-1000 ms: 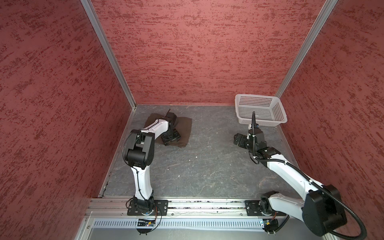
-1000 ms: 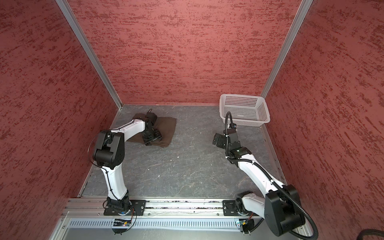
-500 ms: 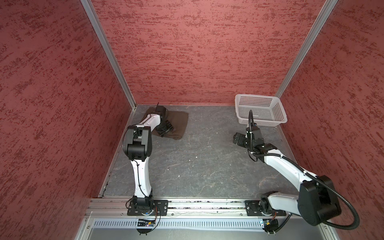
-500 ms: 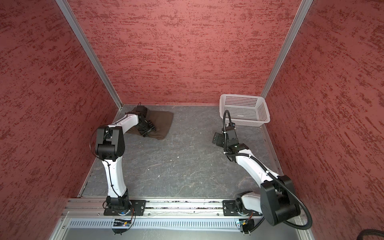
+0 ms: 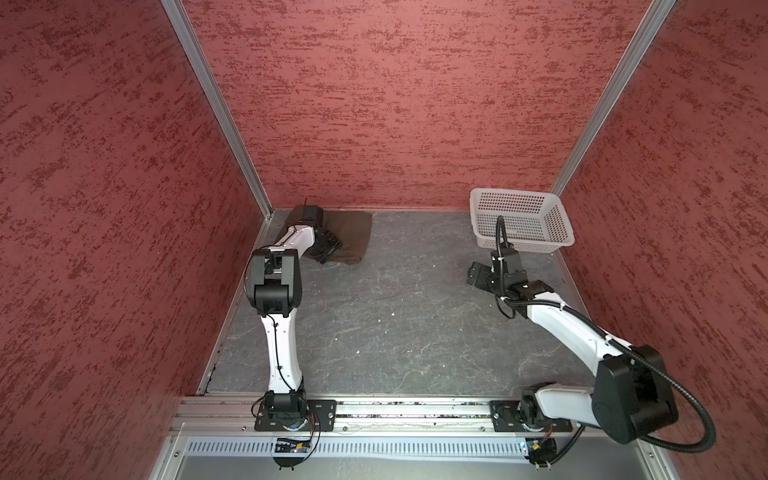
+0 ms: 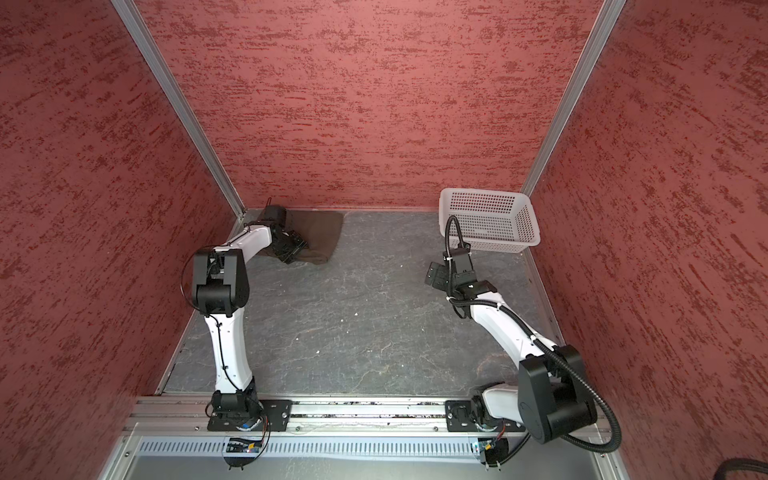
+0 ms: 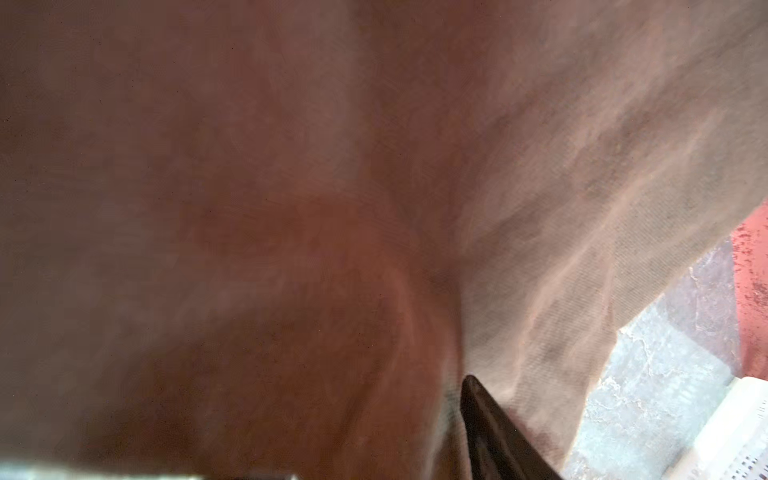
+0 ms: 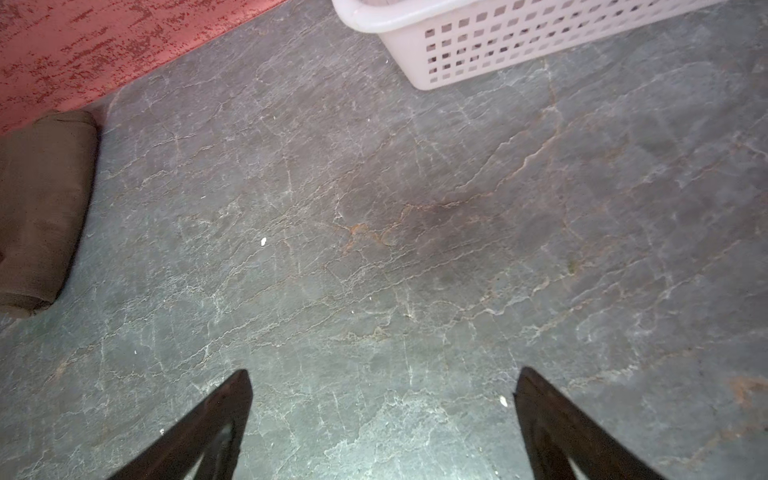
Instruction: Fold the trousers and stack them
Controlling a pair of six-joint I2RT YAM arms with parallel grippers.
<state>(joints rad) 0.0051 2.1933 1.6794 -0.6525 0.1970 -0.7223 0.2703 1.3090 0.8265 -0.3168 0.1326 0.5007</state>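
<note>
Left gripper (image 5: 329, 248) rests on the folded trousers (image 5: 353, 232); I cannot tell if it pinches. Right gripper (image 8: 384, 374) is spread, empty. Folding looks done; next, lift away softly.

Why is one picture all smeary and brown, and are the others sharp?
Left wrist view: the camera sits very close to the trousers, so brown cloth fills it, smeared and out of focus. Right wrist view: sharp, with the holes in the basket and the cracks in the table clear. Both top views: sharp, evenly lit.
</note>
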